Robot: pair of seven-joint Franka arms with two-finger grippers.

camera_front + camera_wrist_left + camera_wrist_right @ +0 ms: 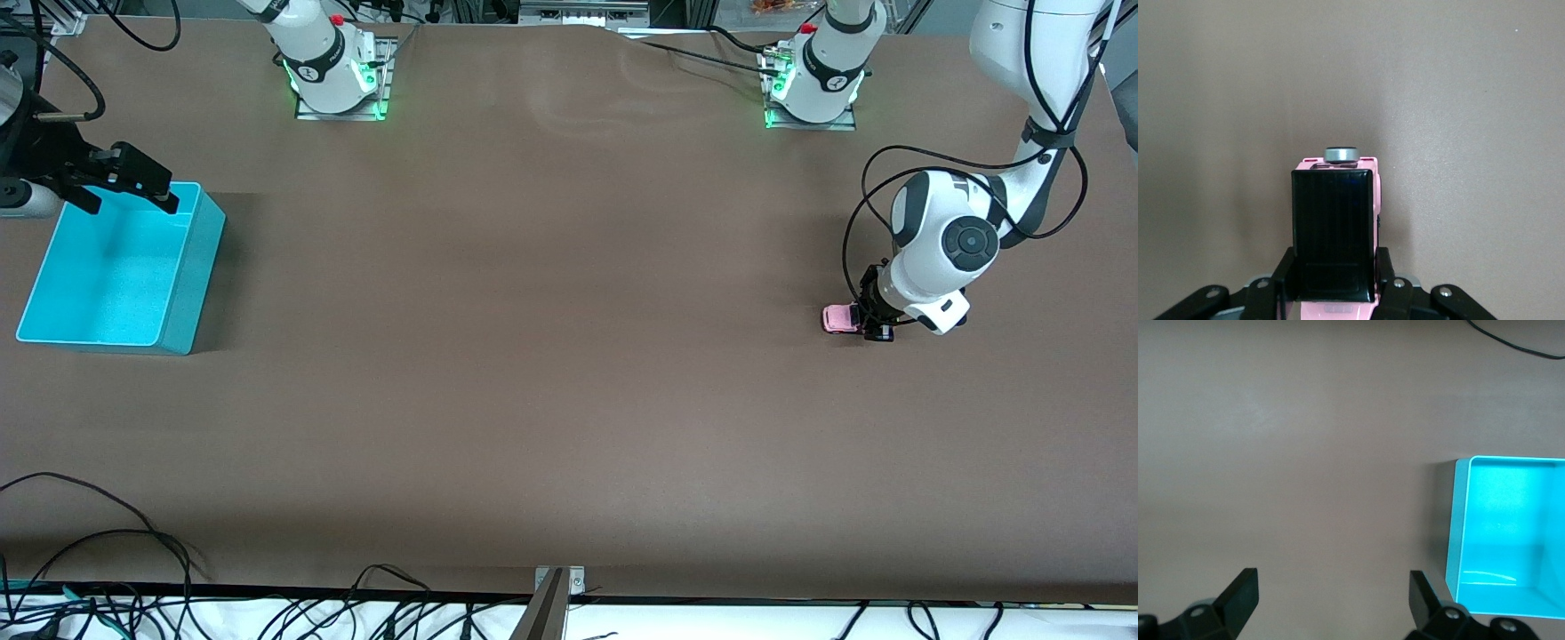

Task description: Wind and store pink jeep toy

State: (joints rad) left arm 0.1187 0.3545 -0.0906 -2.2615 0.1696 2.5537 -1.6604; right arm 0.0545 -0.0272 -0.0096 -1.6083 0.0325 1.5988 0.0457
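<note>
The pink jeep toy (837, 318) is a tiny boxy light-pink car with a black roof panel (1333, 230) and a grey spare wheel. It stands on the brown table toward the left arm's end. My left gripper (867, 322) is down at the table and shut on the jeep's sides, one black finger (1386, 273) pressed against each flank. My right gripper (132, 188) hangs open and empty over the edge of the turquoise bin (191, 284), its two fingers (1241, 595) wide apart above bare table beside the bin wall (1459, 520).
The turquoise bin holds nothing and sits at the right arm's end of the table. Both arm bases (336, 62) stand along the table's edge farthest from the front camera. Loose cables (107, 551) lie along the edge nearest that camera.
</note>
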